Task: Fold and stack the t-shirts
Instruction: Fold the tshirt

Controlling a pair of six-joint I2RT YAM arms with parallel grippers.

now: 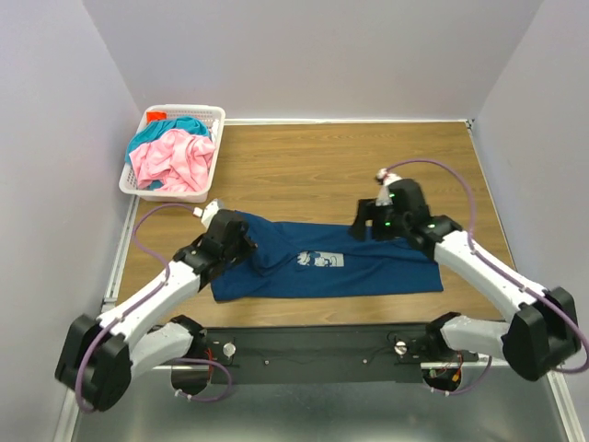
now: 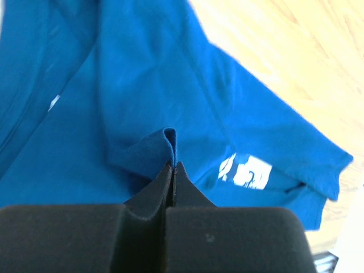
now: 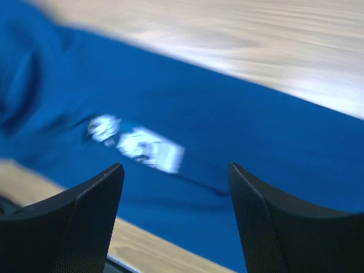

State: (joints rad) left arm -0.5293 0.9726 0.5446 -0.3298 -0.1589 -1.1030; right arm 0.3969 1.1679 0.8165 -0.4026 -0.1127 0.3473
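The dark blue t-shirt (image 1: 331,262) lies spread across the near middle of the table, its white print (image 1: 320,261) facing up. My left gripper (image 1: 241,241) is shut on a pinched fold of the blue shirt (image 2: 165,142) at its left end. My right gripper (image 1: 366,224) is open and empty above the shirt's far right edge; the right wrist view shows its fingers (image 3: 94,199) spread over the blue cloth (image 3: 239,131) and the print (image 3: 136,145). The pink t-shirt (image 1: 175,161) and the teal t-shirt (image 1: 170,129) lie crumpled in the basket.
The white lattice basket (image 1: 213,124) stands at the back left corner against the wall. Bare wood table (image 1: 350,161) lies behind the shirt. Walls close in on the left, back and right. A black rail (image 1: 313,345) runs along the near edge.
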